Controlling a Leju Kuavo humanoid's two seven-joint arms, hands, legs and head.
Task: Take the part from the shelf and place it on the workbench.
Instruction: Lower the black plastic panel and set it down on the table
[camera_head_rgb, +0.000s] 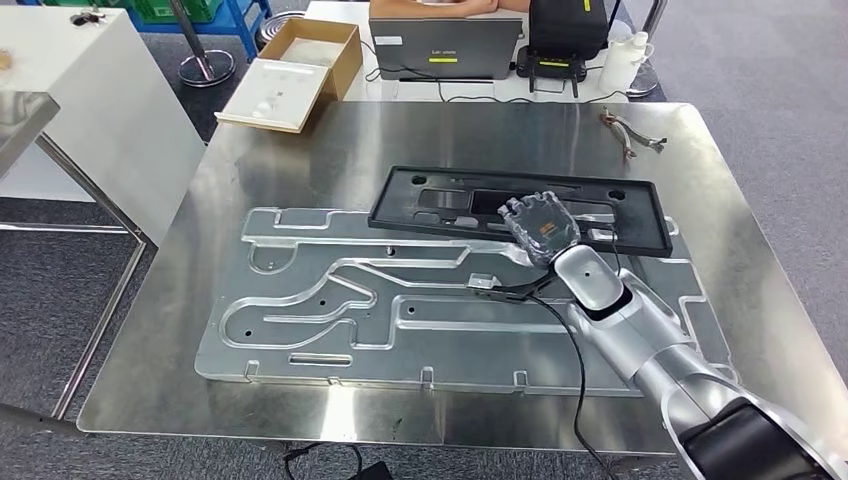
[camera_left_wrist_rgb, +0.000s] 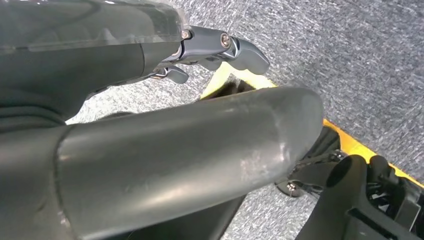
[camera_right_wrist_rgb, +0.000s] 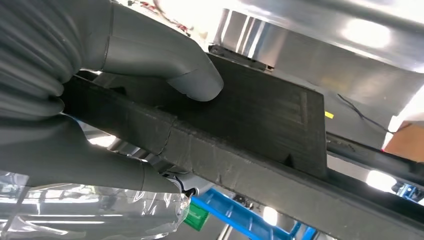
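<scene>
Fingers (camera_right_wrist_rgb: 195, 80) hidden behind part (camera_head_rgb: 440, 205).

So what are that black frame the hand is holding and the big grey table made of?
The flat black rectangular frame looks like matte moulded plastic or foam: dull, no glare, grainy edges. The silver table top looks like brushed metal, likely steel or aluminium, with soft reflections.

free: bare counter (camera_head_rgb: 300, 150) lay open along the far-left edge and far edge | blocked: large silver plate (camera_head_rgb: 330, 310) covered the middle toward the near edge; black part (camera_head_rgb: 520, 205) lay across its far side under the right robot hand (camera_head_rgb: 540, 222) | pliers (camera_head_rgb: 630, 130) sat near the far-right corner
</scene>
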